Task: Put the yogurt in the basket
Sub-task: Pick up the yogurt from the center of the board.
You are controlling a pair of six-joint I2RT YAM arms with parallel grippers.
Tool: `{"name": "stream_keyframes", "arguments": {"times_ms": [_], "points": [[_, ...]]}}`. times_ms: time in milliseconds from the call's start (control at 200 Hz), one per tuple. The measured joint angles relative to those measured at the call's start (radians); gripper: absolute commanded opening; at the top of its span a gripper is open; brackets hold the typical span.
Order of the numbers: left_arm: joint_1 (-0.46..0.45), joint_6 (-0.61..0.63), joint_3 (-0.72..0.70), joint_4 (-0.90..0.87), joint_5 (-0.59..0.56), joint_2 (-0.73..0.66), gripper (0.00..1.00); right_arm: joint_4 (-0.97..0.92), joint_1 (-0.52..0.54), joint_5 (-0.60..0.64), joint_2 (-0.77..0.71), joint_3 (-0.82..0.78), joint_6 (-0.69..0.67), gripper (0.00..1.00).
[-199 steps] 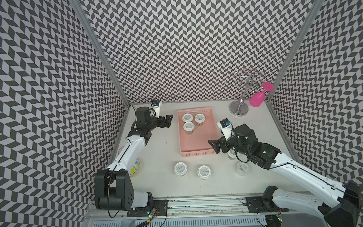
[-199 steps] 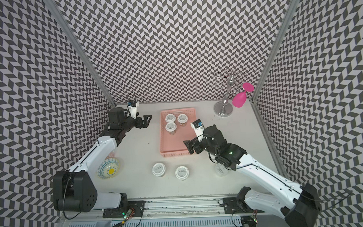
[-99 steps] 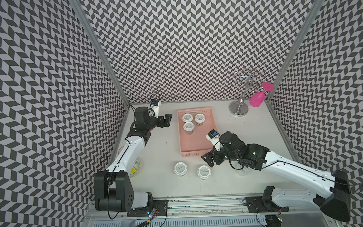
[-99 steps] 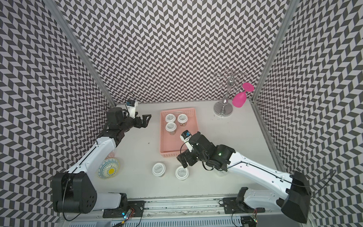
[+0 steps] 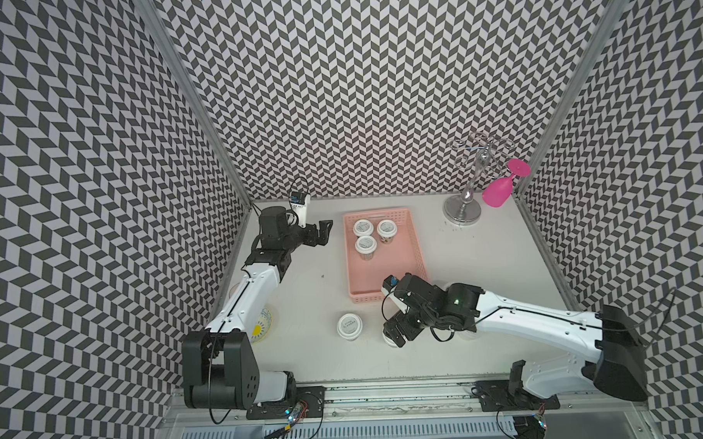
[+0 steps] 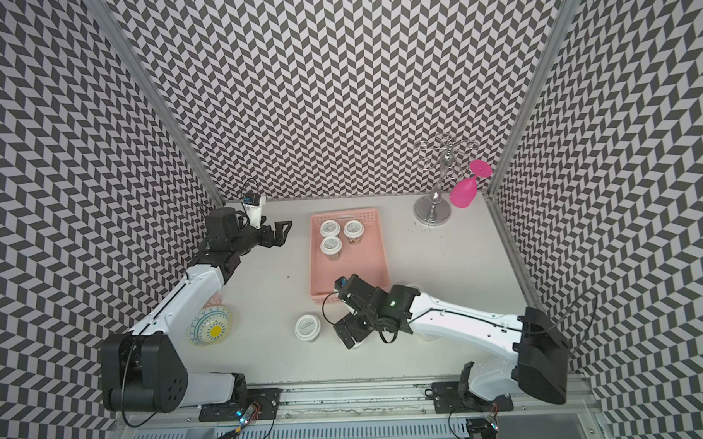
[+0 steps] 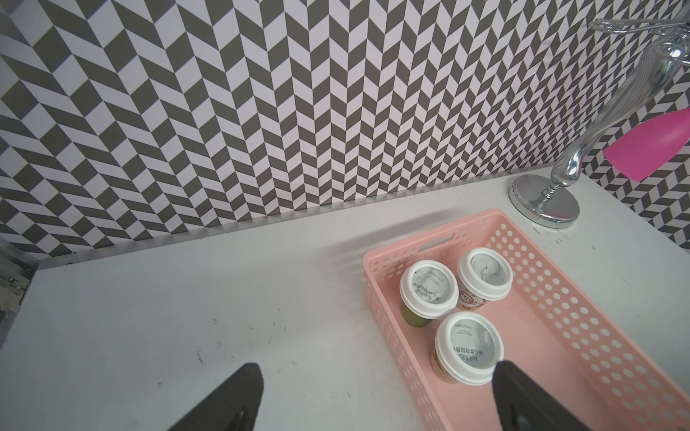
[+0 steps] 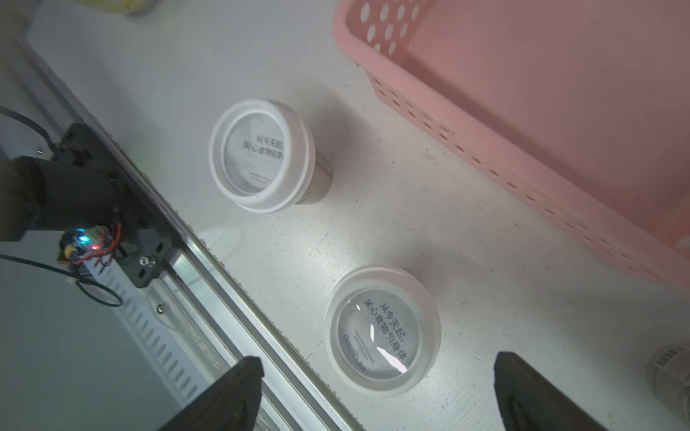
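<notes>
The salmon-pink basket lies mid-table with three yogurt tubs at its far end, also seen in the left wrist view. Another yogurt tub stands on the table in front of the basket. To its right, my right gripper hovers open over a further tub, which lies between the spread fingers without touching them. My left gripper is open and empty, left of the basket.
A patterned bowl sits by the left arm. A chrome stand holding a pink glass is at the back right. A labelled container stands close beside the right gripper. The front rail runs nearby.
My right arm has swung from beside the basket's right wall toward the front of the table, and its open gripper has come down over the front tub. The left arm has hardly moved.
</notes>
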Motion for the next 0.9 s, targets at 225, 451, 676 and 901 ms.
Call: {"name": "stream_keyframes", "arguments": {"times_ms": [225,451,676,901], "points": [[0.008,-0.002,-0.001,0.001,0.005,0.000,0.99,-0.011,0.016,0.017,0.053,0.000,0.001,1.00],[0.011,-0.004,-0.001,0.001,0.007,0.000,0.99,0.000,0.044,0.025,0.100,0.002,-0.006,0.99],[0.011,-0.005,-0.001,0.002,0.011,0.000,0.99,-0.007,0.060,0.077,0.177,0.018,-0.005,0.99],[0.011,-0.007,-0.001,0.007,0.018,0.000,0.99,-0.026,0.074,0.123,0.203,0.048,-0.009,0.96]]}}
